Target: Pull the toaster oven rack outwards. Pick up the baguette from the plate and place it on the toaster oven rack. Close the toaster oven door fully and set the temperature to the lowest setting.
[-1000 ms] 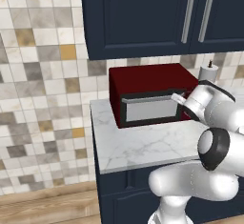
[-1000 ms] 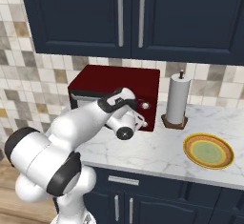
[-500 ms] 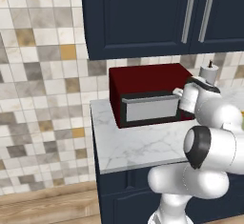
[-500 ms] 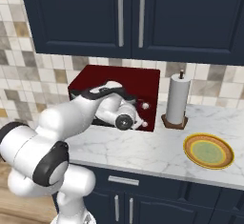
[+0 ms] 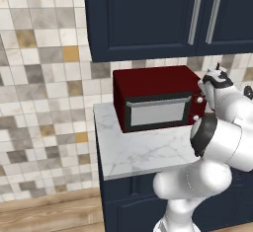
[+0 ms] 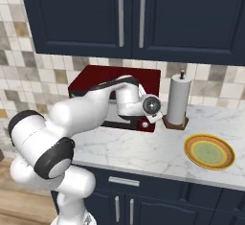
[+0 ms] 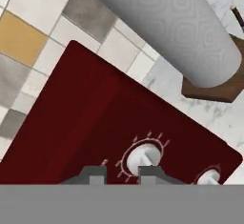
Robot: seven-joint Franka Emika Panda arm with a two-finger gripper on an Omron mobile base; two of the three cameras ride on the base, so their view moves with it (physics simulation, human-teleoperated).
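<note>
Starting at the left of the counter [image 5: 143,152], the toaster oven [image 5: 153,83] stands against the tiled wall with the toaster oven door [image 5: 157,111] shut flat against its front, so the rack and the baguette cannot be seen. Further right sits its red side panel, where the tool [image 7: 121,173] hovers just before the upper white knob [image 7: 143,157]; the two finger tips stand a little apart with nothing between them, one tip overlapping the knob's lower edge in the hand view. The step in hand looks like the temperature setting. To do it well, I judge the tool should centre on the knob, close squarely on it, then turn smoothly to the low end of the tick marks without slipping. Right again stands the paper towel roll [image 6: 176,103], and beyond it the plate [image 6: 209,151], bare of bread.
</note>
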